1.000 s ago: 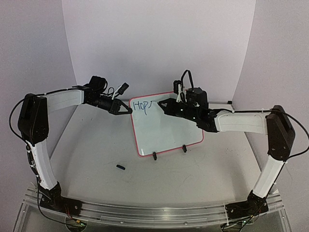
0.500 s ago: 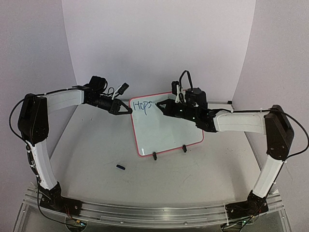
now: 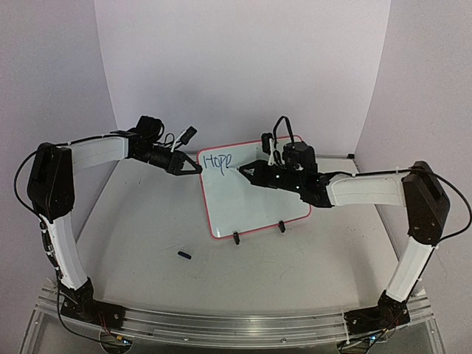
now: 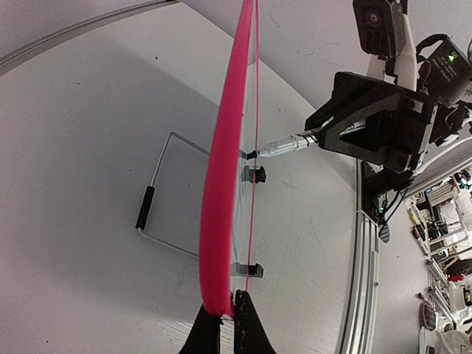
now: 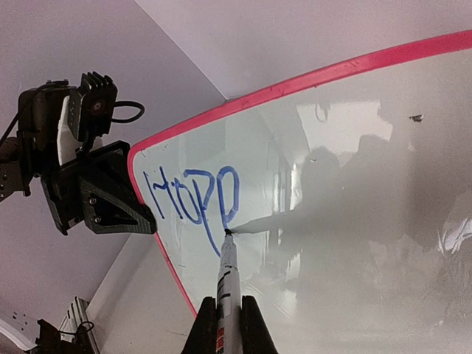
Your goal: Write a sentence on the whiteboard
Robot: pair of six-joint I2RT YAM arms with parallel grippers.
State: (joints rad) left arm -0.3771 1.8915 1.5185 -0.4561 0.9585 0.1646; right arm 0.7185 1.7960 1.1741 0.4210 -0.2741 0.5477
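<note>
Nearest us on the bench [image 3: 147,243] a small black piece [image 3: 184,255], perhaps the marker's cap, lies where it lay a second ago, well apart from the board. Beyond it the whiteboard [image 3: 254,203] stands tilted back on its clip feet [image 3: 236,237] and has not shifted. The left jaws are together on the pink frame at its upper left corner, steadying it, as the left wrist view shows. The change is on the right. The right jaws are clamped on the marker [image 5: 225,276], whose tip touches the board just under the last letter. A second ago the sentence [image 5: 193,195] read "Hop" with only a short stroke after it. Now that stroke is closed into a fourth letter, and we read "Hopp" so far along the top edge near the left corner. We judge the first word not yet done and the rest unwritten. The right arm [image 3: 365,188] should next keep the tip on the board and finish the fourth letter as an "e", its tail curving right.
</note>
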